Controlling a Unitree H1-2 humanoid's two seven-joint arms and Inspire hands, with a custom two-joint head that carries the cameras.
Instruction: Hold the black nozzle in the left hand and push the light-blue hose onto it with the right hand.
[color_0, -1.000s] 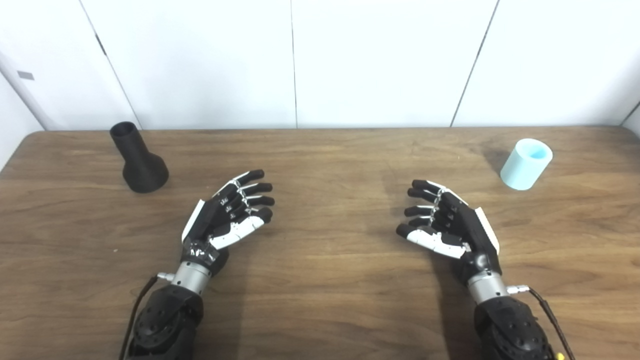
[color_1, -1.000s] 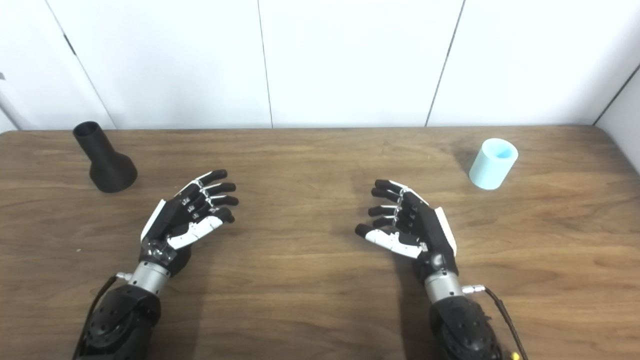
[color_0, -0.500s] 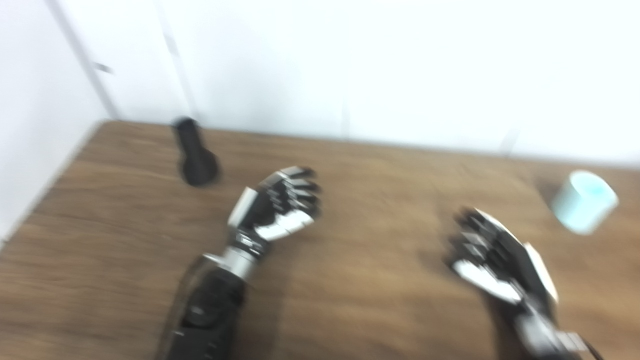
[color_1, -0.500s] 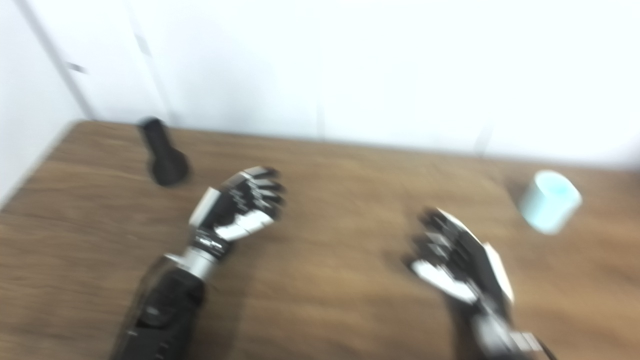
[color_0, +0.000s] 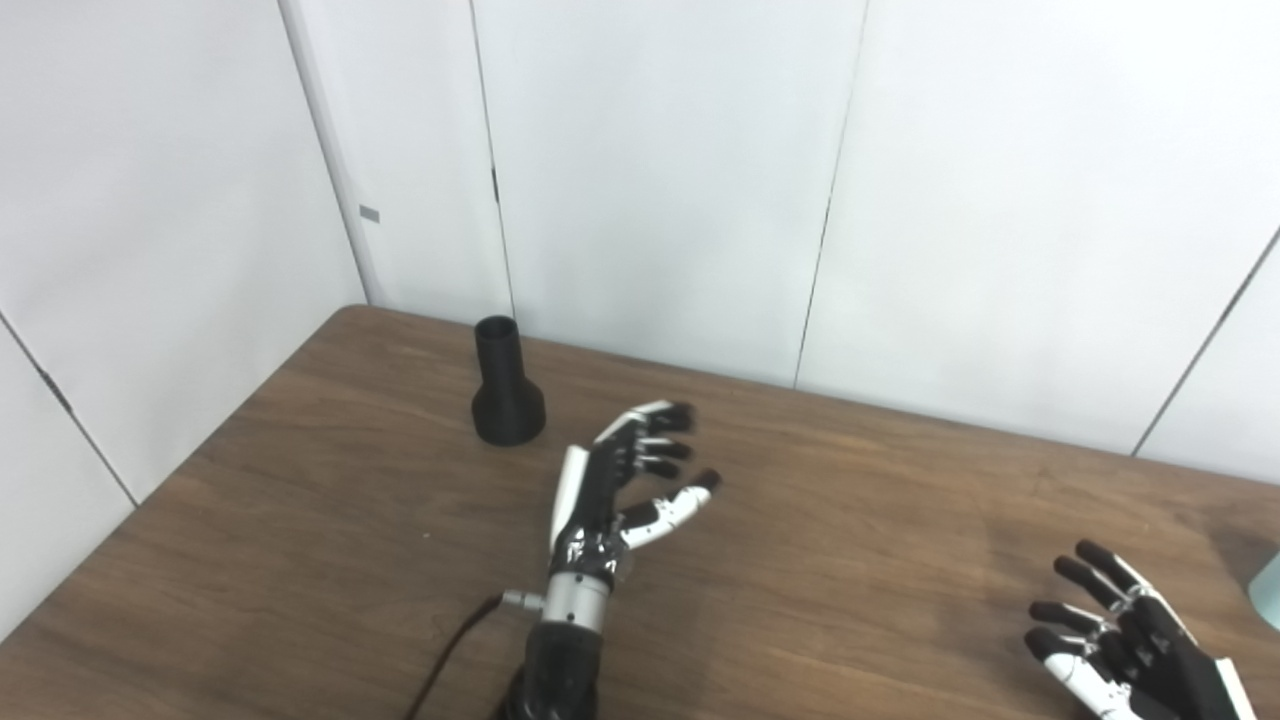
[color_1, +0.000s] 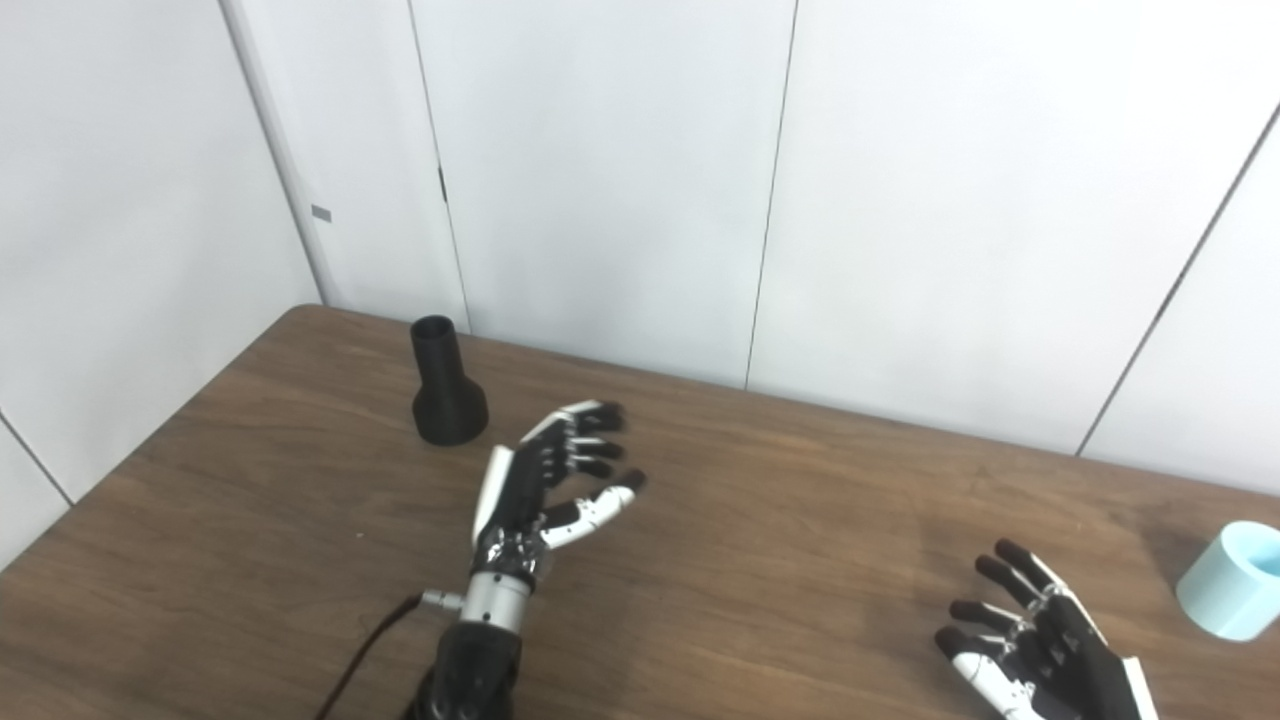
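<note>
Both hands open, nothing held

Left hand (color_0: 625, 475), fingers spread, is near the upright black nozzle (color_0: 505, 385). Right hand (color_1: 1040, 640) is empty too. Only the right eye view shows the whole light-blue hose (color_1: 1228, 581). Brown wooden surface (color_0: 330, 510), white wall panels (color_0: 650, 180).

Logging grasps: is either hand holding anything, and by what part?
Nothing is held. Left hand and right hand are open; black nozzle and light-blue hose stand untouched.

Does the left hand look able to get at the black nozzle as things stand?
Probably yes: the left hand is open, the black nozzle stands upright just beyond it, and only bare table lies between.
</note>
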